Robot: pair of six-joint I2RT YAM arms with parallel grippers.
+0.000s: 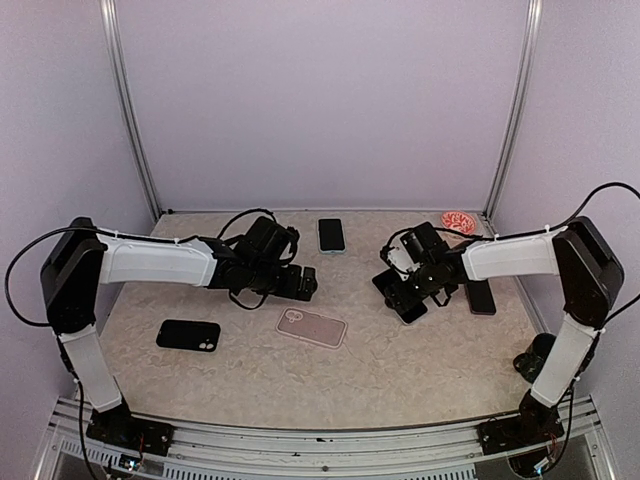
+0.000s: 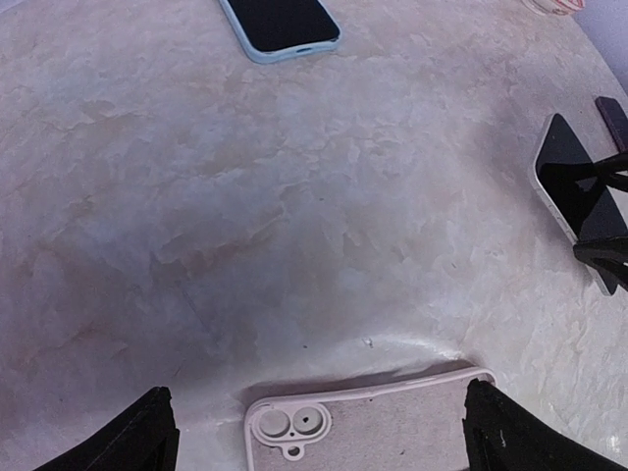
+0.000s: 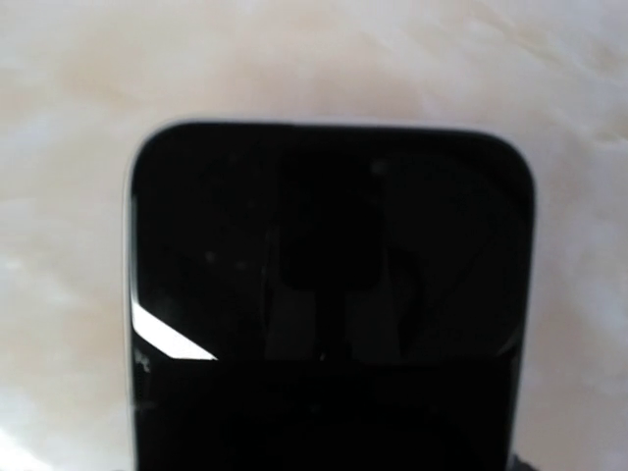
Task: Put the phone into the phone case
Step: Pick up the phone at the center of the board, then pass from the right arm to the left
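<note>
A pale pink phone case (image 1: pixel 312 327) lies open side up in the middle of the table. In the left wrist view the case (image 2: pixel 373 422) sits between my left fingertips (image 2: pixel 137 442), camera cut-out to the left. My left gripper (image 1: pixel 303 284) is open and empty, just behind the case. My right gripper (image 1: pixel 405 292) is shut on a black-screened phone with a white edge (image 1: pixel 412 308), held low over the table to the right of the case. The phone fills the right wrist view (image 3: pixel 324 294), where the fingers are hidden. It also shows in the left wrist view (image 2: pixel 574 196).
A phone in a light blue case (image 1: pixel 331 235) lies at the back centre. A black phone (image 1: pixel 188 335) case lies at the front left. A dark phone (image 1: pixel 482 297) lies right of my right gripper. A small pink object (image 1: pixel 458 221) sits at the back right corner.
</note>
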